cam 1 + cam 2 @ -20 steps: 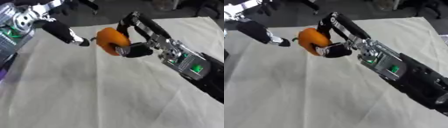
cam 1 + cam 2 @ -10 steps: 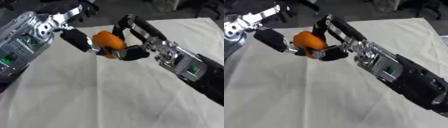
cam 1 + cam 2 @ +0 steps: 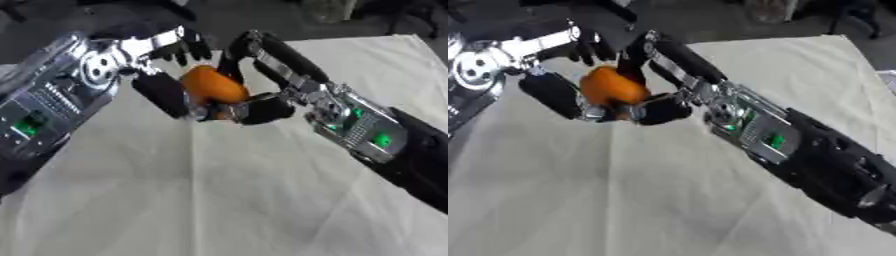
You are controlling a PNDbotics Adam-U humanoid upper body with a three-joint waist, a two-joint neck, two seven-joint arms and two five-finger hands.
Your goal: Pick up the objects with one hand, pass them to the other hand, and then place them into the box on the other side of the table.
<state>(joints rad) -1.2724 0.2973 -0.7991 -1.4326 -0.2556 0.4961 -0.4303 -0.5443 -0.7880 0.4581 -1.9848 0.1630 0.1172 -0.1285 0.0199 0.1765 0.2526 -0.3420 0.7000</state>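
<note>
Two hands are met over the middle of the table (image 3: pixel 219 200), with one orange fruit (image 3: pixel 213 86) caught between them; the right hand (image 3: pixel 262 102) is curled round the fruit from the right, its long fingers (image 3: pixel 271 50) arched over the top and far side and its thumb (image 3: pixel 262 109) tucked under the near lower edge; the left hand (image 3: pixel 557 92) is brought in from the left, its dark thumb lying against the fruit's left flank and its fingers (image 3: pixel 179 47) still spread above the top from behind; whether the left hand already bears any of the weight cannot be told, but its thumb and fingers are not yet closed about the fruit.

From the right hand the fruit lies to the left and slightly above the palm; from the left hand it lies to the right, just inside the span of thumb and fingers; both hands are equally near, each touching it. The fruit is held well above the pale cloth, not resting on it; it looks roundish, so no long axis need be reckoned with.

The handover is judged to turn on this: the fruit sits between two opposed hands, so the right fingers would have to be opened away rightward before the left hand could carry it off; no box is seen in either view.
</note>
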